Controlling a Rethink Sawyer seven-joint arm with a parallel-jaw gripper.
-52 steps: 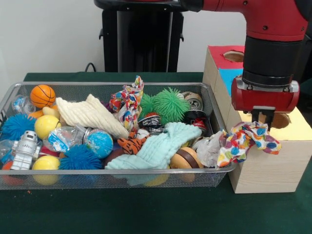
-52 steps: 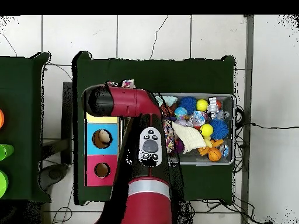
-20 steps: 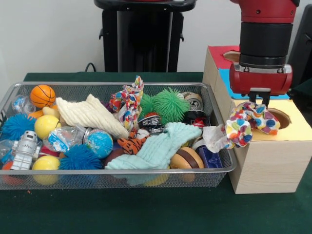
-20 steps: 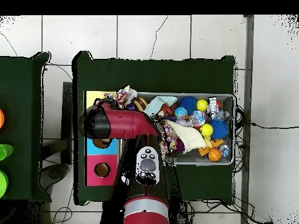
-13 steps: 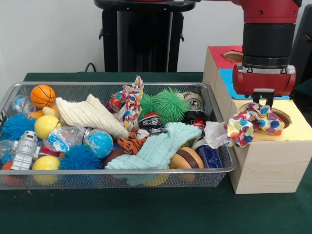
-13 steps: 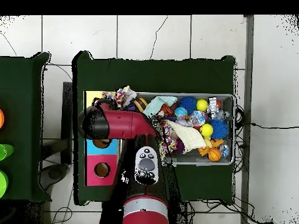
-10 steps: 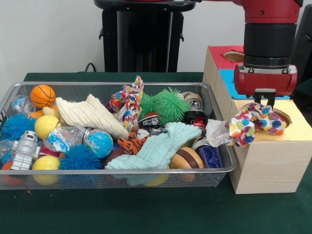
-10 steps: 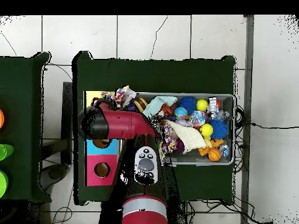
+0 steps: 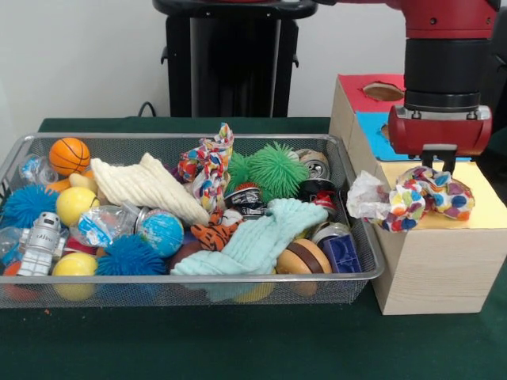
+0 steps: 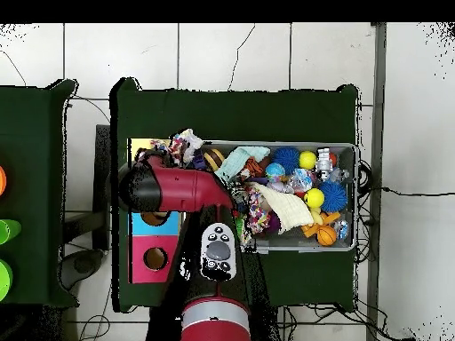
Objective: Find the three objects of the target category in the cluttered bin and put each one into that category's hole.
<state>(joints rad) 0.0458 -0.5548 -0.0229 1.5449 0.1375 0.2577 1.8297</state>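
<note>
My gripper (image 9: 442, 165) is shut on a white printed rag (image 9: 428, 198) and holds it low over the yellow top face (image 9: 487, 210) of the pale wood box. The rag covers the yellow-topped hole, and its white tail (image 9: 364, 198) hangs toward the wire-mesh bin (image 9: 190, 278). In the overhead view the rag (image 10: 182, 146) shows beside the arm (image 10: 173, 188), which hides the gripper. A second printed rag (image 9: 207, 166) stands among the clutter at the bin's middle back. A third one does not show.
The bin holds a cream cloth (image 9: 146, 186), a mint-green cloth (image 9: 261, 237), a green spiky ball (image 9: 277, 168), balls and toys. Behind the yellow top are the blue top (image 9: 379, 131) and the red-topped hole (image 9: 384, 91).
The gripper has carried the rag a short way level over the yellow top. The rag now covers the hole.
</note>
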